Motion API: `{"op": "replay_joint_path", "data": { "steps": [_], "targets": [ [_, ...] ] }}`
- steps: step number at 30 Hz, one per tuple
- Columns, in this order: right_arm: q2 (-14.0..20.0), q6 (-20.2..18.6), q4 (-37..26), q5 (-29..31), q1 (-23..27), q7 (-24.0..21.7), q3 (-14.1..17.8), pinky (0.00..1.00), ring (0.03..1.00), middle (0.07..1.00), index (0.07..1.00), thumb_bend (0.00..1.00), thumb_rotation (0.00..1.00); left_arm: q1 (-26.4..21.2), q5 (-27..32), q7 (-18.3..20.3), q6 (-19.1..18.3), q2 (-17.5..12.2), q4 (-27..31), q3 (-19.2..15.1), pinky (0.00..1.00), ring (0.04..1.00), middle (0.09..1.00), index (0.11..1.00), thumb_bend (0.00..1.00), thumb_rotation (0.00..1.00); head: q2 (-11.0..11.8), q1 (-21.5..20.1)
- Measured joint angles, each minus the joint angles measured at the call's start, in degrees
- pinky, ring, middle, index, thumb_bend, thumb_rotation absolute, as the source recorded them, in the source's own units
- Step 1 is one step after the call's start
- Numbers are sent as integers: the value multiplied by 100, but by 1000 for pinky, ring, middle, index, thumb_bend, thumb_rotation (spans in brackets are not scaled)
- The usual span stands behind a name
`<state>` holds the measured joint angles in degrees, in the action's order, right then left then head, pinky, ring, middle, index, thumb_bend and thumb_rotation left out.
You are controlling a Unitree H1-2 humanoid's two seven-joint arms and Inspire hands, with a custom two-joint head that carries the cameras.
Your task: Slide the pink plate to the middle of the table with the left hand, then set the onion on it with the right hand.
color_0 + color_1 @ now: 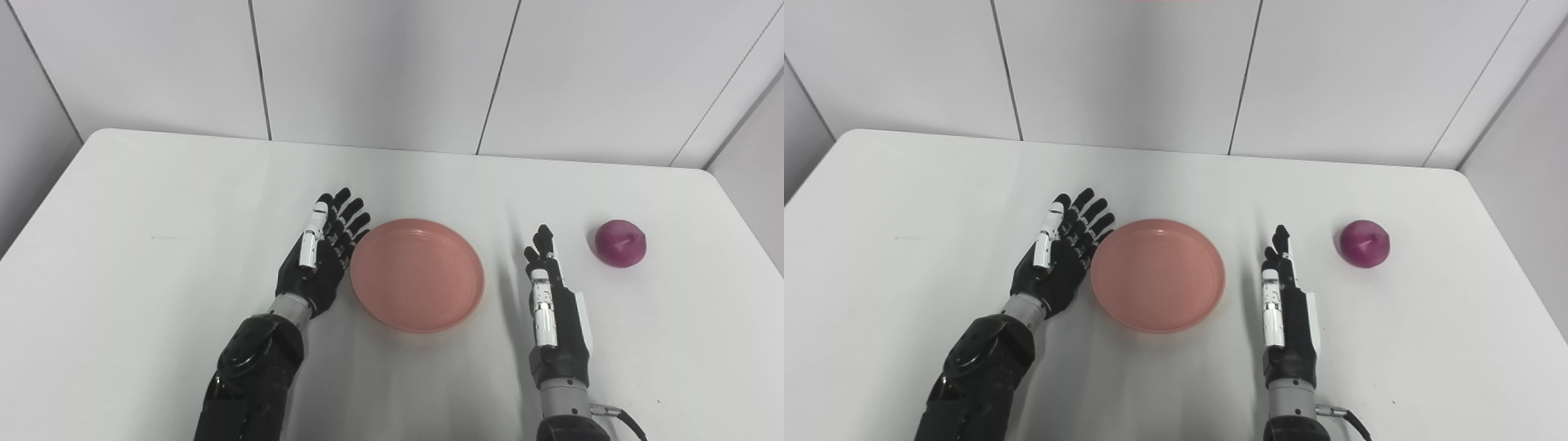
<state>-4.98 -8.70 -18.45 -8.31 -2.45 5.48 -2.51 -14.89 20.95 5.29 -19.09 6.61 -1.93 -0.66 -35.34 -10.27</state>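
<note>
White desk [153, 257]. Pink plate [418, 274] near desk centre, empty. Left hand [320, 254] flat, fingers spread, holds nothing, fingertips against plate's left rim. Right hand [554, 306] edge-on w/ fingers straight, holds nothing, btwn plate and onion. Onion [620, 243] on desk, right of plate, apart from right hand.

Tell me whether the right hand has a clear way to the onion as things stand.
Probably yes. The right hand is open and holds nothing, and the onion lies just to its right and a little farther back, with only bare table between them. The plate is on its other side.
</note>
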Motion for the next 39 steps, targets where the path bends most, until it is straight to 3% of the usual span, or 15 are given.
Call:
{"op": "replay_joint_path", "data": {
  "steps": [6,12,20,22,30,34,36,39],
  "targets": [
    [267,-176,-230,-130,214,-92,76,1000,997,999,983,244,1000,-10,-80,252,512,-74,-330,-24,965,974,982,976,458,1000,212,-423],
    [504,-349,-566,-406,596,-125,213,1000,983,993,986,255,1000,-69,-39,464,730,-147,-535,-107,977,971,982,973,466,1000,422,-826],
    [1177,-575,-715,-470,1002,-314,534,963,960,972,979,296,1000,-149,25,657,1017,-213,-795,-171,984,975,986,976,477,1000,554,-1056],
    [1324,-751,-718,-531,1120,-368,571,937,944,955,960,320,993,-150,25,698,1096,-229,-860,-170,989,976,985,973,478,1000,616,-1301],
    [1851,-910,-620,-1638,1530,-370,547,882,934,944,945,445,981,-161,126,856,1166,-252,-951,-205,983,980,990,977,482,1000,818,-1591],
    [2052,-1240,-647,-2299,1660,-468,529,846,917,950,956,584,856,-164,155,953,1216,-298,-1014,-238,996,983,990,979,465,1000,906,-1706],
    [2086,-1398,-666,-2628,1687,-487,505,815,897,943,950,675,738,-186,189,973,1228,-299,-1068,-261,987,975,983,973,463,1000,949,-1758],
    [2104,-1480,-662,-3068,1752,-485,500,836,918,952,948,814,468,-226,208,992,1236,-302,-1136,-298,979,967,978,973,456,1000,1037,-1872]
  ]
}}
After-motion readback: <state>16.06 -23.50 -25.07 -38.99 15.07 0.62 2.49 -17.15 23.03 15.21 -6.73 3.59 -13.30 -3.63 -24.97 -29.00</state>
